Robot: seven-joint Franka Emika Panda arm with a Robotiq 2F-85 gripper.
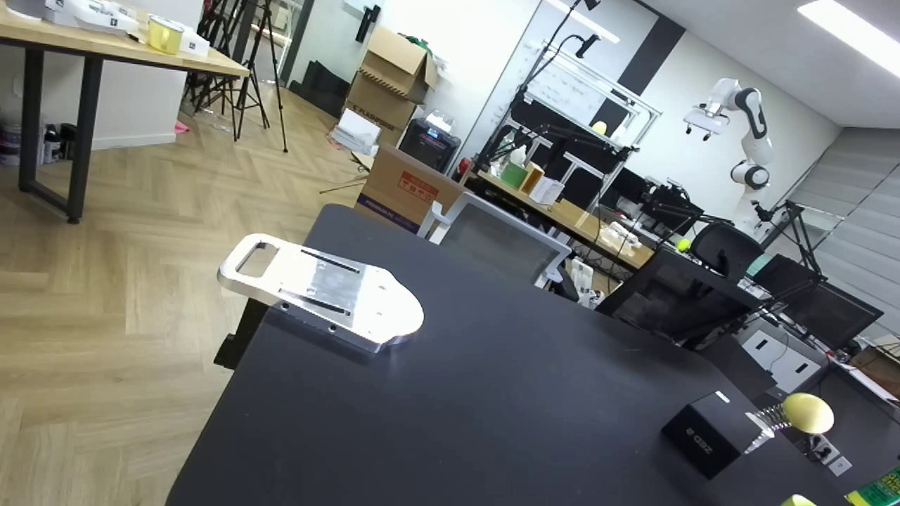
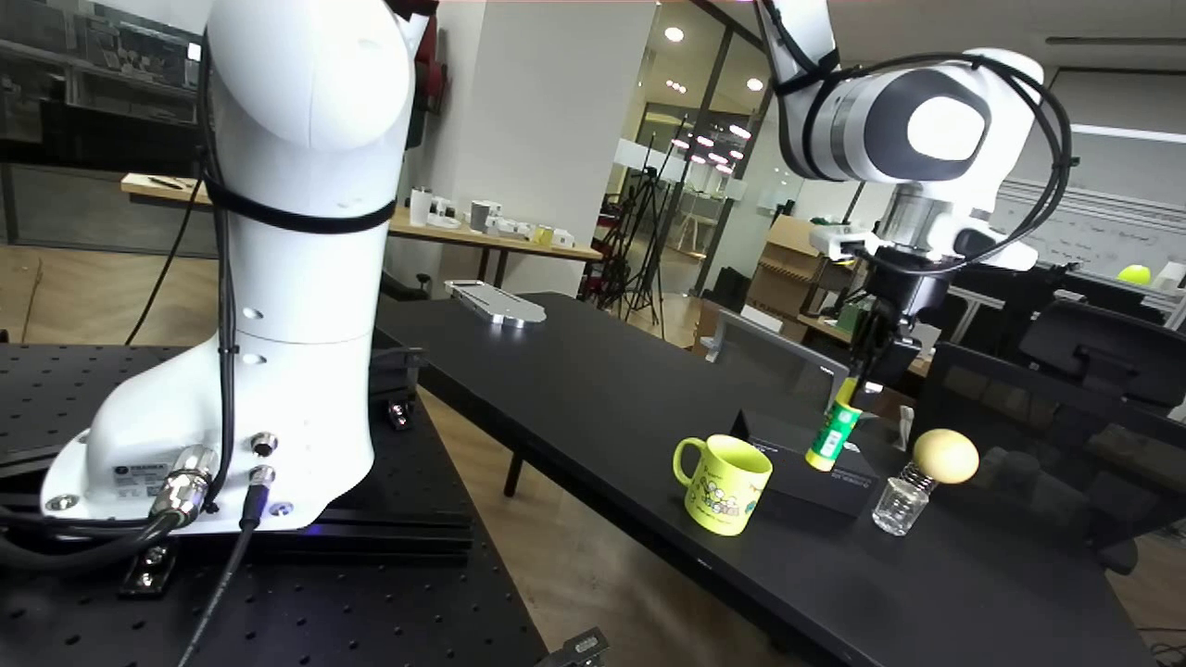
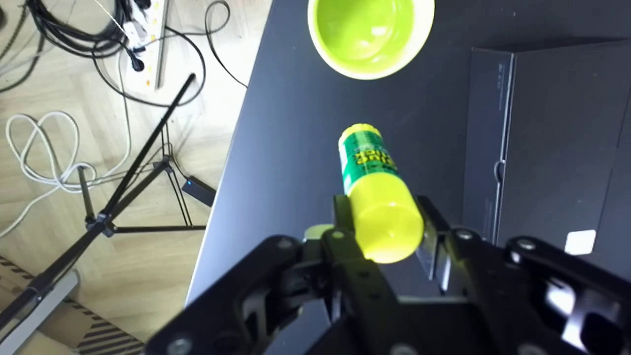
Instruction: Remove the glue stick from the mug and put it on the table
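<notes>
The green glue stick (image 2: 836,428) with yellow ends hangs tilted above the black table (image 2: 593,398), apart from the mug. My gripper (image 2: 864,382) is shut on its yellow cap end. In the wrist view the glue stick (image 3: 367,155) sits between both fingers of the gripper (image 3: 384,214), its free end pointing toward the mug. The yellow-green mug (image 2: 727,486) stands upright on the table near the edge. Its inside looks empty in the wrist view (image 3: 367,64). In an exterior view only the glue stick's end (image 1: 879,492) and a sliver of the mug (image 1: 798,500) show.
A black ZED box (image 1: 710,436) stands behind the glue stick and mug. A glass bottle (image 2: 897,505) with a spring and pale yellow ball (image 2: 945,456) stands beside the box. A white slicer lies at the table's far end. A chair (image 1: 492,239) stands alongside.
</notes>
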